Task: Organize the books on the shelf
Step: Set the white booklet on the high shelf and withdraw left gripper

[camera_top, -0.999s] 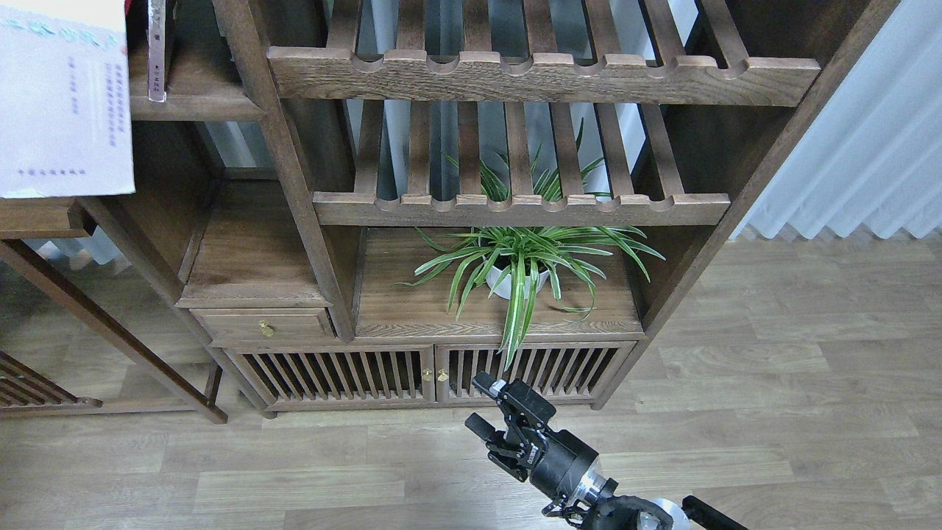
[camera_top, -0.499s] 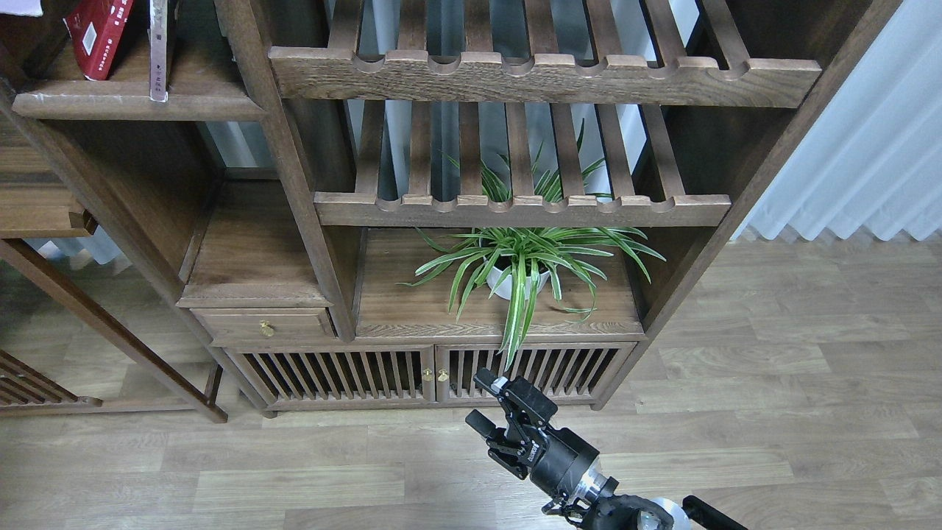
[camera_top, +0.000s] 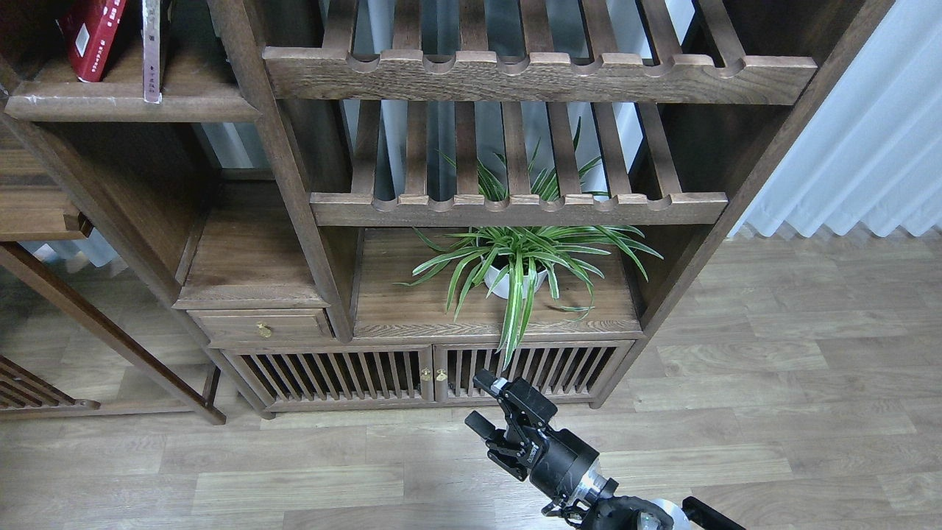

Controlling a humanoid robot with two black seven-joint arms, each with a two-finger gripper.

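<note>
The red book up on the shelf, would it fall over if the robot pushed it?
Probably. The red book leans sideways on the shelf, so a nudge could tip it. It looks thick, likely fairly stiff, and not light. The thin book beside it might topple too.

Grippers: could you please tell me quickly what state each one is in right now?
Left gripper: not in view.
Right gripper: open, holding nothing, low in front of the cabinet.

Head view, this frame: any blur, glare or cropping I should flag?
Head view: sharp and evenly lit, with no glare; the red book and the thin book on the shelf are cropped by the top edge; the right gripper is in focus, fingers apart.
</note>
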